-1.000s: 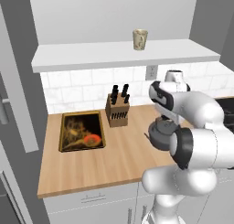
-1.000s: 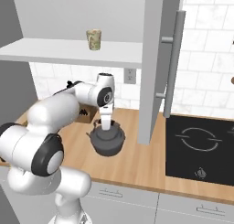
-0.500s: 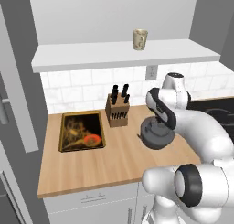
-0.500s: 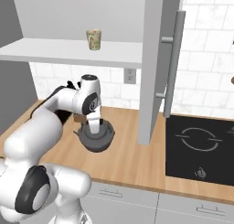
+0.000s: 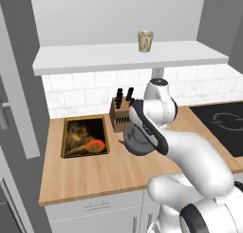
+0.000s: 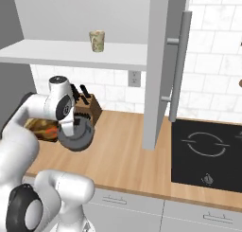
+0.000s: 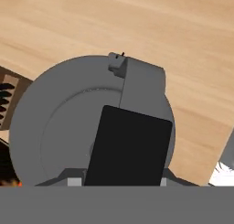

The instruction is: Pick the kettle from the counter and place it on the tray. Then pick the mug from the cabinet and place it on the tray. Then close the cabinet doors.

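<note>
as you carried the kettle (image 5: 136, 140) toward nine o'clock, your gripper (image 5: 138, 132) clamped its handle; it neared the tray (image 5: 66, 151).

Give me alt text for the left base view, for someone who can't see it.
A white robot arm carries the dark grey kettle above the wooden counter, just in front and to the right of the knife block, with the tray further left. A mug stands on the cabinet shelf above.
</note>
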Robot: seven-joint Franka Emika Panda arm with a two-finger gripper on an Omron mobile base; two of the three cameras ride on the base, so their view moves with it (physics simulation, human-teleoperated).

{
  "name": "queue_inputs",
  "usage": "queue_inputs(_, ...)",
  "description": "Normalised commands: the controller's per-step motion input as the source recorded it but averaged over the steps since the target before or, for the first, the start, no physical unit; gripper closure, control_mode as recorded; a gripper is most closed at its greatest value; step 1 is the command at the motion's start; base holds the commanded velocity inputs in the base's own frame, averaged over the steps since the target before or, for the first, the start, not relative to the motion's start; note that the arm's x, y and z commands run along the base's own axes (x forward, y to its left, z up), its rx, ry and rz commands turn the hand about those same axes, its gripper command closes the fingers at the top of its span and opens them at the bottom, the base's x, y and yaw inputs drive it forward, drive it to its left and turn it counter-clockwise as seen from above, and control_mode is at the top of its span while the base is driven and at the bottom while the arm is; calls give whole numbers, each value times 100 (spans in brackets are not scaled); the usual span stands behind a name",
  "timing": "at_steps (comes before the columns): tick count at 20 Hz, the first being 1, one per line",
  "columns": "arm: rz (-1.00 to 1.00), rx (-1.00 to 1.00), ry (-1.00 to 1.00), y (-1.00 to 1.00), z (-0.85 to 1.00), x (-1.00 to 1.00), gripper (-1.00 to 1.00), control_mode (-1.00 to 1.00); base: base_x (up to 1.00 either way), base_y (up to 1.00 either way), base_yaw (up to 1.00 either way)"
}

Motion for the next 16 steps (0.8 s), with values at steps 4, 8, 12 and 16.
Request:
queue_inputs(4,-2,-1,-18,100,9,2,100,-100,0,0,0)
queue_inputs(8,-6,-1,-21,96,17,19,100,-100,0,0,0)
queue_inputs(12,-3,-11,-20,84,1,28,100,-100,0,0,0)
queue_inputs(16,0,-10,-3,56,4,47,100,-100,0,0,0)
